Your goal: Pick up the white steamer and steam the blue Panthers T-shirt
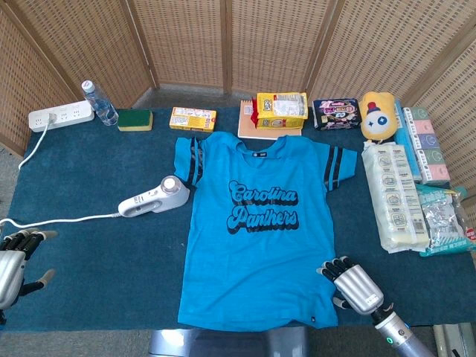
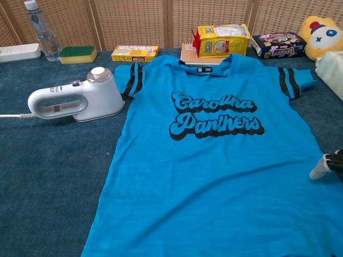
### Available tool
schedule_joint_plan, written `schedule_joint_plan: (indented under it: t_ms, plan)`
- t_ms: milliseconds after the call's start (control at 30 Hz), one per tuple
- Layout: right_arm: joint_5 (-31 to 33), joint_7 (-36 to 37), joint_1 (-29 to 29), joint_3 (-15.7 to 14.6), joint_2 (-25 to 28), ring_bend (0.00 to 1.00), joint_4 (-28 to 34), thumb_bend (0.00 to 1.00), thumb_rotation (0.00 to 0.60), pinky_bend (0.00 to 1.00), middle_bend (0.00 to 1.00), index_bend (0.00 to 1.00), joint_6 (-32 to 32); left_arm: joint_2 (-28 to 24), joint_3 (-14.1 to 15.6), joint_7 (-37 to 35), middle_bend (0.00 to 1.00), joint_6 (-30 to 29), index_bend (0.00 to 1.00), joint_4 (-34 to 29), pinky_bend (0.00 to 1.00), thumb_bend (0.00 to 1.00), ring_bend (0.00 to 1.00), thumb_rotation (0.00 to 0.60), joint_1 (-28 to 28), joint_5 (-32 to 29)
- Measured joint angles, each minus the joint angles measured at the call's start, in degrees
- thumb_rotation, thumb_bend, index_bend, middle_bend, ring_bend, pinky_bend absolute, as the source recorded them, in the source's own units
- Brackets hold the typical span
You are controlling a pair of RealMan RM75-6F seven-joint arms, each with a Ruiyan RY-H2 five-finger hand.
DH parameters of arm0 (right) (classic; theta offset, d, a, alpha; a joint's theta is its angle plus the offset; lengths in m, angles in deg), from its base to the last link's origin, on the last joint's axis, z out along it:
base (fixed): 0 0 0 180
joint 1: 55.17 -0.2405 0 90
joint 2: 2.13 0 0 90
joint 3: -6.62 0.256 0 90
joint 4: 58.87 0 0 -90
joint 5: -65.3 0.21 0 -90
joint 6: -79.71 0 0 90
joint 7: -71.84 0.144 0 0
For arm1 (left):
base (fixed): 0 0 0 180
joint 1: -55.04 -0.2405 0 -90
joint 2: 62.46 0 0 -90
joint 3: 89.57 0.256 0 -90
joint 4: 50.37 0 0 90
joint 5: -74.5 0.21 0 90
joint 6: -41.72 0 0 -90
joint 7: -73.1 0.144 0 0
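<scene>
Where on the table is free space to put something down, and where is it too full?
Bare cloth lies left of the T-shirt, in front of the steamer and its cord, up to the left hand. Another patch lies between the power strip and the steamer. The back row and the right edge, by the tissue packs, are crowded.

One steamer (image 1: pixel 152 198), one T-shirt (image 1: pixel 260 230), one water bottle (image 1: pixel 99 103), one sponge (image 1: pixel 134 119), one power strip (image 1: pixel 61 115) (two hands (image 1: pixel 354 287) too).

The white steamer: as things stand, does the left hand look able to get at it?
Probably yes. The steamer stands on its base, handle exposed, with only bare cloth and its cord between it and the open left hand.
</scene>
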State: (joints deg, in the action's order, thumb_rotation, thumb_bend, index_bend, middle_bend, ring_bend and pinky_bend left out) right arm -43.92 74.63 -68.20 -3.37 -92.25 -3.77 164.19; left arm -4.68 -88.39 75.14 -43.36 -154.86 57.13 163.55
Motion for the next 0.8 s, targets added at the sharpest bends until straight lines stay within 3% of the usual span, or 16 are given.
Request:
schedule_joint_plan:
  t_ms: [267,800]
  plan:
    - [0.06,-2.0,-1.01,0.16,0.05,0.4,3.05,0.16,0.546,0.41,0.38,0.38,-0.81,1.06,-0.15,-1.3,0.32,0.83,0.26,1.75,0.2,0.23,0.21,0.574,0.36,-0.67]
    - [-0.49,-7.21,-3.75,0.11,-0.09,0.51,9.74,0.45,0.6,0.68,0.48,0.53,-4.61,2.39,-0.36,-4.44,0.32,1.27,0.26,5.12,0.2,0.23,0.21,0.573,0.62,-1.3]
